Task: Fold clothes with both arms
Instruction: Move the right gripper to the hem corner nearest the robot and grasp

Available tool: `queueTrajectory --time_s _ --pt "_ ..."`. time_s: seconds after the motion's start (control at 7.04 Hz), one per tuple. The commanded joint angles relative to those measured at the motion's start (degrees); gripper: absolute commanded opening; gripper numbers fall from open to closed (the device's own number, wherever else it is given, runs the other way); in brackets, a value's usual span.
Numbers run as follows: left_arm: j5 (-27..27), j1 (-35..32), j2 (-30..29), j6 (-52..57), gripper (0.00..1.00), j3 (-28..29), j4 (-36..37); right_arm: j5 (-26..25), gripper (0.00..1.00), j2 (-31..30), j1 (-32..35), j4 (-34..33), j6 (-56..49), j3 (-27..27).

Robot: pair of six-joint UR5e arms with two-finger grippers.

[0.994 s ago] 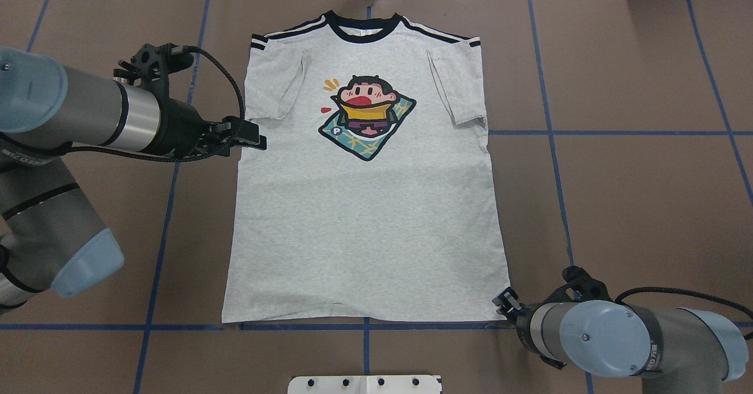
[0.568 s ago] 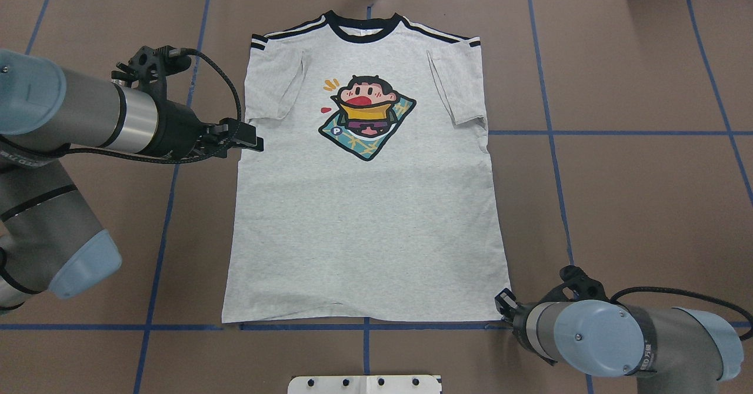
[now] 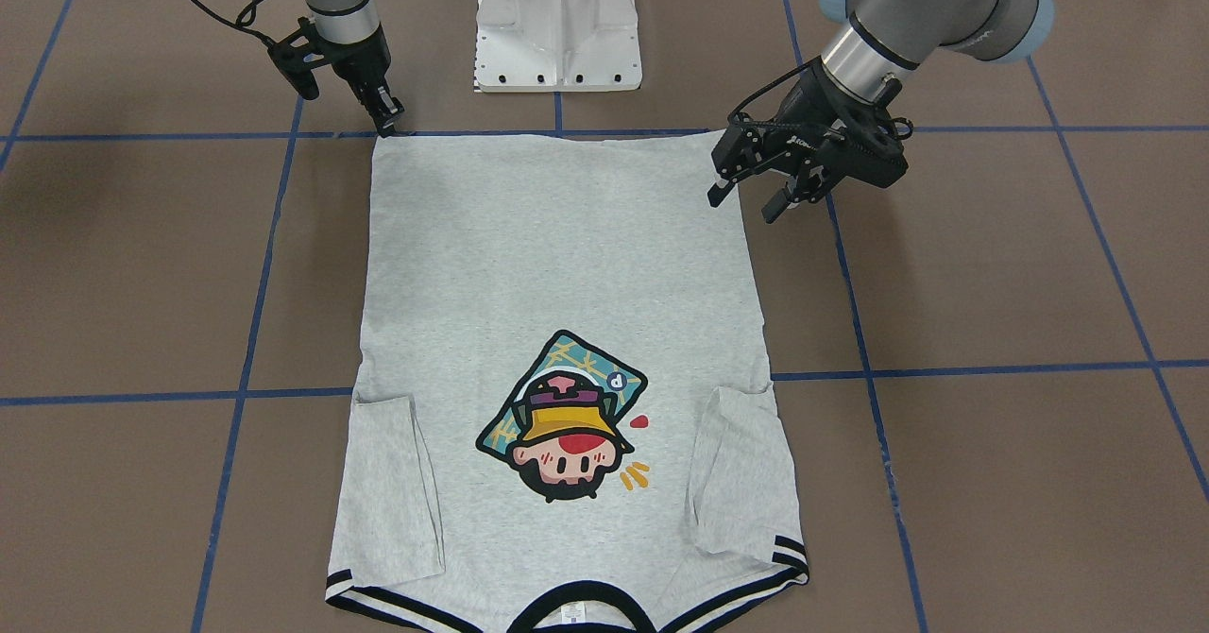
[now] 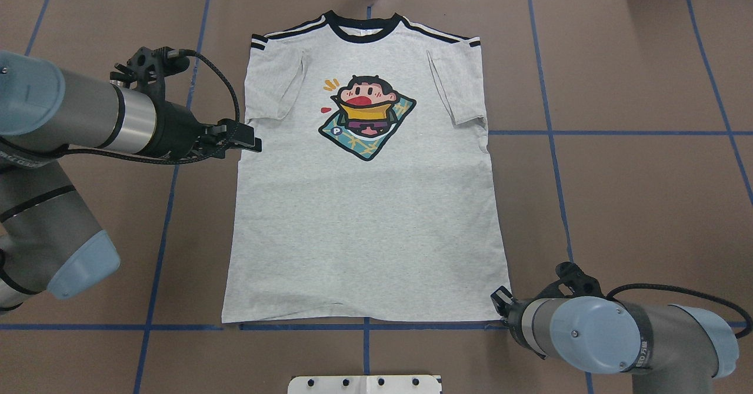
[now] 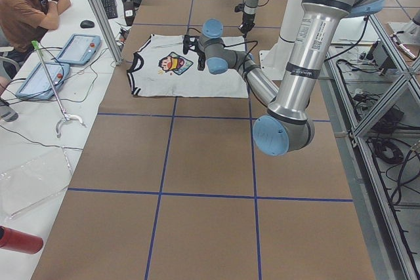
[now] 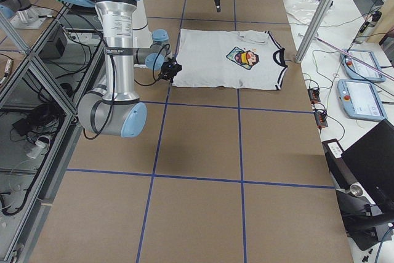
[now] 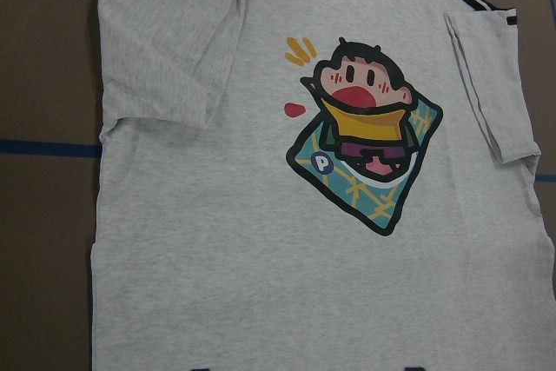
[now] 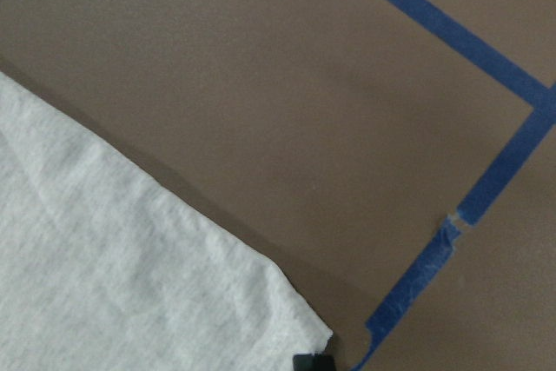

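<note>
Well, the grey T-shirt lies flat and face up on the brown table. Its black neckband is on the side far from the robot, and its hem is toward the white base. Both short sleeves are folded inward onto the chest, one at each side of the cartoon print.

Some parts I cannot see well. From overhead the right gripper is almost fully hidden under its own wrist, at the shirt's hem corner on the robot's right. From across the table it shows as a narrow black tip that points down on that same corner. It is very close to the cloth, but I cannot tell if it touches. Its wrist camera shows only the bare corner of the shirt, a strip of blue tape beside it, and one small black bit of a finger, cut off by the lower edge. This claw is closed, but I cannot tell if it pinches the cloth.

The left gripper is clearer. It hangs above the shirt's side edge on the robot's left, somewhere between the folded sleeve and the hem; the views do not agree on how near it is to either. Its two fingers stand well apart, with nothing between them, and they do not touch the cloth.
</note>
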Motion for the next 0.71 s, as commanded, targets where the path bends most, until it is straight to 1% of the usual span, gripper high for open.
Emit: queueTrajectory --time_s 0.0,0.14,0.28,0.43,0.57 --pt "0.0 0.08 0.62 0.0 0.8 -0.05 -0.06 0.56 0.0 0.06 1.09 0.0 -0.15 0.59" --pt "0.0 0.34 0.62 -0.26 0.8 -0.05 -0.06 0.83 0.0 -0.02 1.97 -0.52 -0.16 1.29" --pt "-0.09 0.51 1.92 -0.61 0.8 -0.31 -0.06 1.01 0.0 -0.2 2.06 -3.23 -0.33 4.08" --pt "0.0 2.78 2.98 -3.66 0.8 -0.75 0.03 1.44 0.0 0.06 1.89 -4.65 -0.33 4.63" --pt "0.78 6.54 4.38 -7.95 0.8 -0.84 0.03 2.93 0.0 0.24 1.71 -4.66 -0.42 4.63"
